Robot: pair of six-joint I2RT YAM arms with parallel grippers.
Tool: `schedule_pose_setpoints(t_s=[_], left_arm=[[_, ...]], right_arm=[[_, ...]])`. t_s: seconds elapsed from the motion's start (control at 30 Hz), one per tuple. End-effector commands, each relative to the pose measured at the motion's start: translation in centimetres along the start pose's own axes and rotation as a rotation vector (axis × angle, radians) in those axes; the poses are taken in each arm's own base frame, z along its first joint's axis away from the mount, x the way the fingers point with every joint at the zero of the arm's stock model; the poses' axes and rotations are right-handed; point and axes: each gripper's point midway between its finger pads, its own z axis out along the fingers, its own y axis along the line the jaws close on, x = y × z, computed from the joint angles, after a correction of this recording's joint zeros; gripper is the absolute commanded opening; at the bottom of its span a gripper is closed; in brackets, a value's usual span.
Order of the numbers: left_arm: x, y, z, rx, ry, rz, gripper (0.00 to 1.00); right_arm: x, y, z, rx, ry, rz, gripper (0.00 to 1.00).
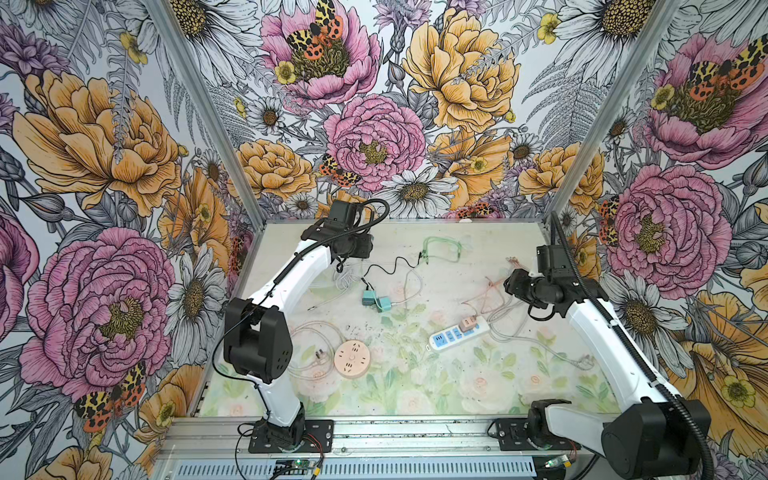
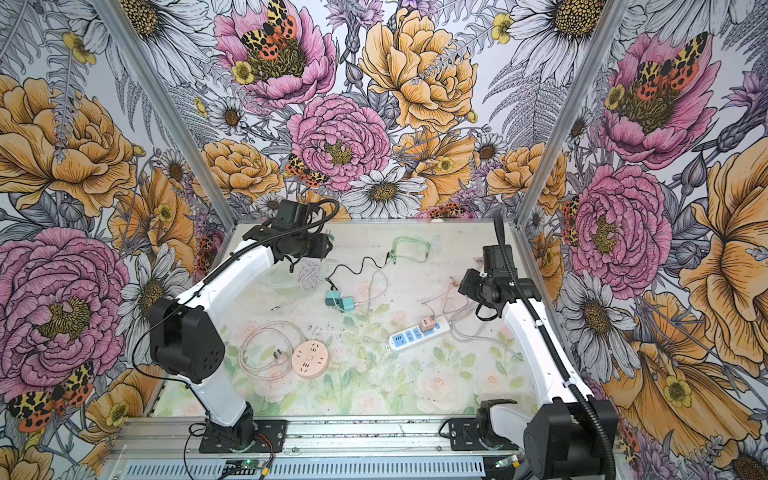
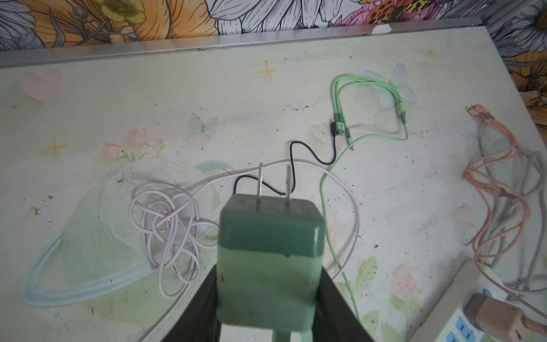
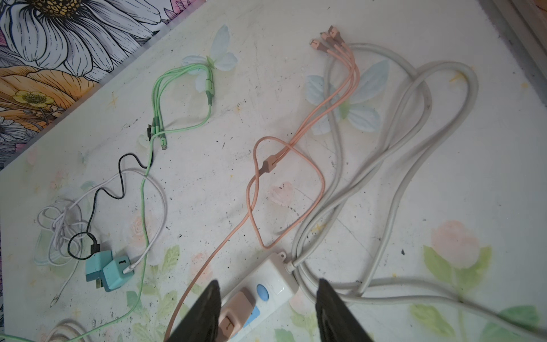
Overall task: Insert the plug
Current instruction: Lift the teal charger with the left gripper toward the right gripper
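In the left wrist view my left gripper [image 3: 268, 290] is shut on a green plug [image 3: 269, 237], a square charger block whose two metal prongs [image 3: 273, 183] point away from the wrist, above the table. In both top views that gripper [image 1: 368, 245] hangs over the back left of the table, and the plug is mostly hidden by it. A white power strip [image 1: 459, 334] with blue sockets lies at centre right, with a pink adapter [image 1: 467, 324] plugged into it. My right gripper [image 4: 268, 293] is open above the strip's switch end [image 4: 275, 284], one finger on each side.
Two teal chargers [image 1: 376, 301] lie mid-table with black and white cables. A round pink socket [image 1: 352, 358] and its cord sit front left. Green cable loops [image 1: 440, 249] lie at the back. A pink cable [image 4: 284, 165] and a grey cord [image 4: 399, 177] sprawl behind the strip.
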Motion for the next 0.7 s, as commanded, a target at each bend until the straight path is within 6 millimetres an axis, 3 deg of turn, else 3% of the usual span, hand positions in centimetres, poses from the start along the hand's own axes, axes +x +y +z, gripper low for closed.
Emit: schedule_pose_setpoints(t_s=[0.0, 0.2, 0.53, 0.67], left_arm=[[0.3, -1.0, -1.5, 0.058, -0.012, -0.105, 0.36], [1.3, -1.8, -2.8, 0.104, -0.052, -0.281, 0.32], [4.0, -3.2, -3.3, 0.285, -0.182, -0.613, 0.28], [4.9, -3.8, -3.8, 0.334, -0.21, -0.686, 0.28]], right_arm=[[-0.2, 1.7, -0.7, -0.056, -0.049, -0.02, 0.54], [0.6, 5.5, -1.0, -0.178, -0.106, -0.076, 0.53], [4.1, 12.1, -0.4, -0.325, -0.171, -0.193, 0.53], [6.5, 15.2, 0.3, -0.428, -0.174, -0.218, 0.53]])
